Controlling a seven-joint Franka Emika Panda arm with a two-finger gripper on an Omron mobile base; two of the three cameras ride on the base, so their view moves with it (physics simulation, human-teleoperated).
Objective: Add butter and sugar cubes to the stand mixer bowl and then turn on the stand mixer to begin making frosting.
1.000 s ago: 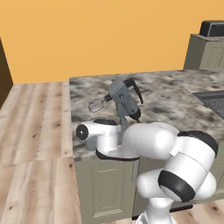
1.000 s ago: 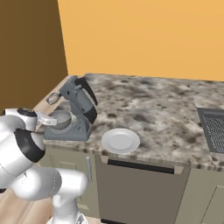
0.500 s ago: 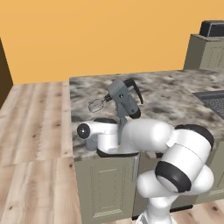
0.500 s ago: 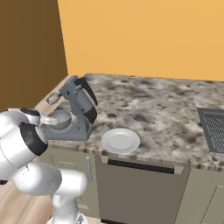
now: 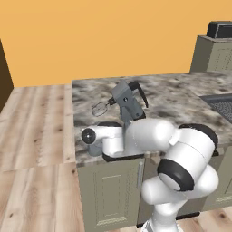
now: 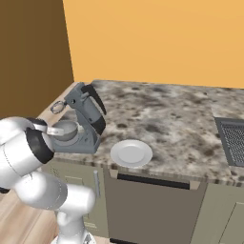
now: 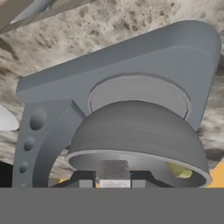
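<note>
bowl: the stand mixer bowl point(image 7: 135, 135), a smooth grey metal dome, sits on the stand mixer point(image 6: 86, 119) base on the speckled stone counter point(image 6: 167, 114) | jaws: can't tell | change: arm has swung further over since before

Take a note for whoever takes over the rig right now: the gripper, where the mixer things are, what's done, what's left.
Gripper: at the bowl rim, with a small pale block between the fingers. Cannot tell whether it is gripped or let go.
Things: the bowl sits on the mixer base. The mixer head is tilted up, whisk clear of the bowl. The plate is beside the mixer.
Done: something yellow, likely butter, lies in the bowl.
Left: get the block into the bowl, then switch the mixer on.
</note>
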